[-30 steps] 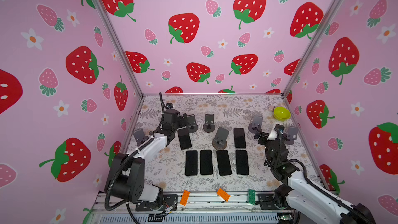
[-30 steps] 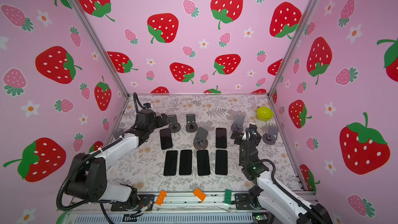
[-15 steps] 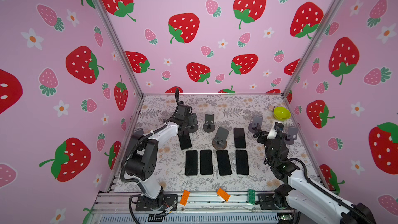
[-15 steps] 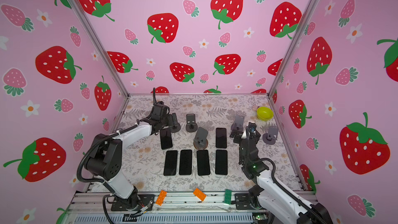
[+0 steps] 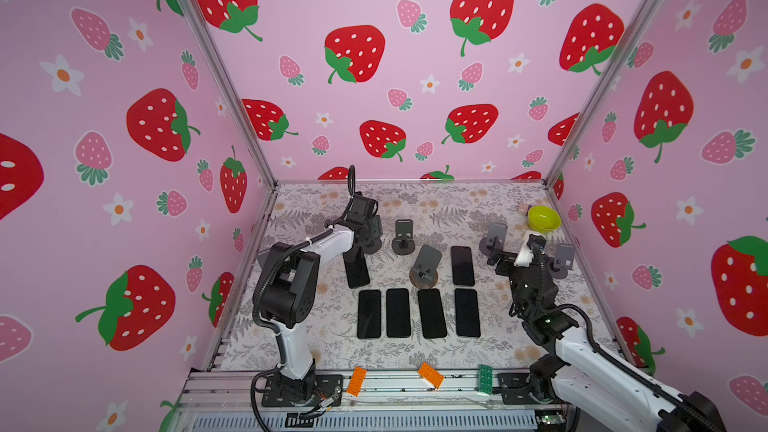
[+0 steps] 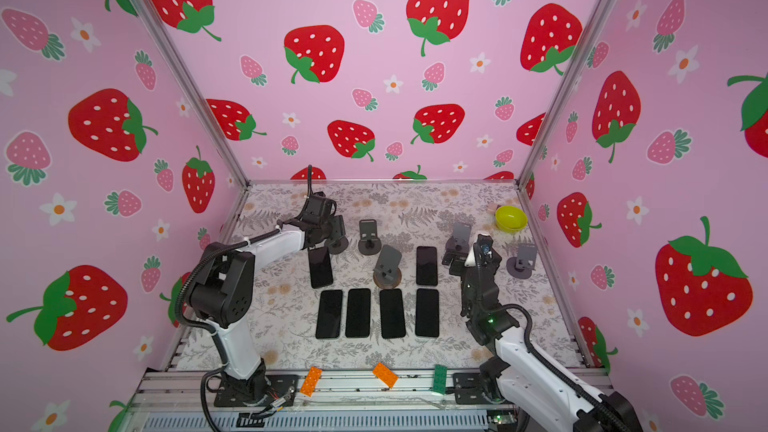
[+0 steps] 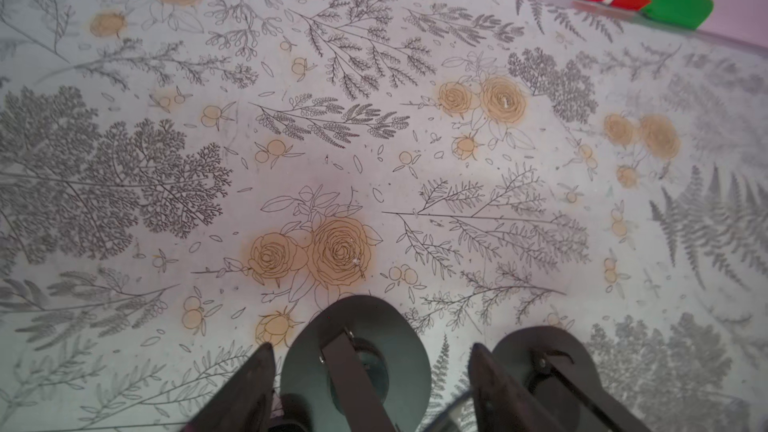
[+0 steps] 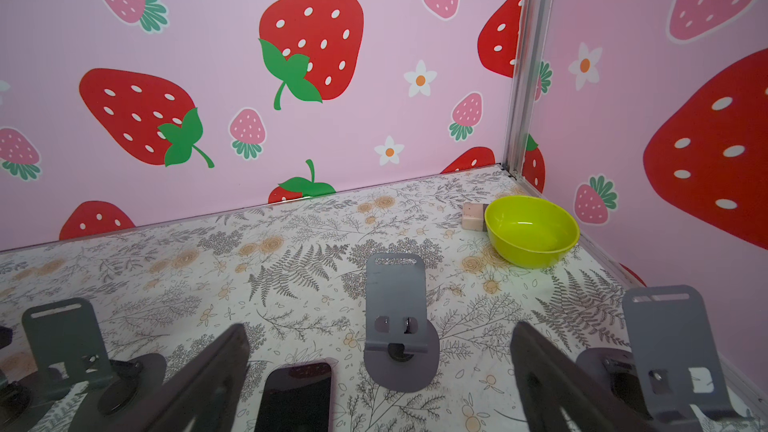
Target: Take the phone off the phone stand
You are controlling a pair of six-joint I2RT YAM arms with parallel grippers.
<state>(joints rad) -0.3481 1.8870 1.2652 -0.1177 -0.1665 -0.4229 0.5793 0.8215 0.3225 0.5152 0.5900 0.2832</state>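
**A:** What's new on the left?

**B:** The left gripper point(image 7: 370, 349) has come down and across to the phone stand point(image 5: 372, 246). Its fingers point(image 7: 249, 384) have just drawn in from wide apart and are still closing.

**A:** On the phone?

**B:** No. The gripper sits right at the top end of the phone point(image 5: 357, 270), but the stand shows between the fingers in the wrist view.

**A:** Can the lift start?

**B:** No. The phone hasn't shifted yet. It's at 9 o'clock from the table's middle, with the stand at its 1 o'clock.

**A:** How does it look?

**B:** It's a glossy black slab with a dark screen, and it lies flat on the table, clear of the stand.

**A:** And the other arm?

**B:** The right gripper point(image 8: 380, 329) hangs at 3 o'clock, spread wide and holding nothing.
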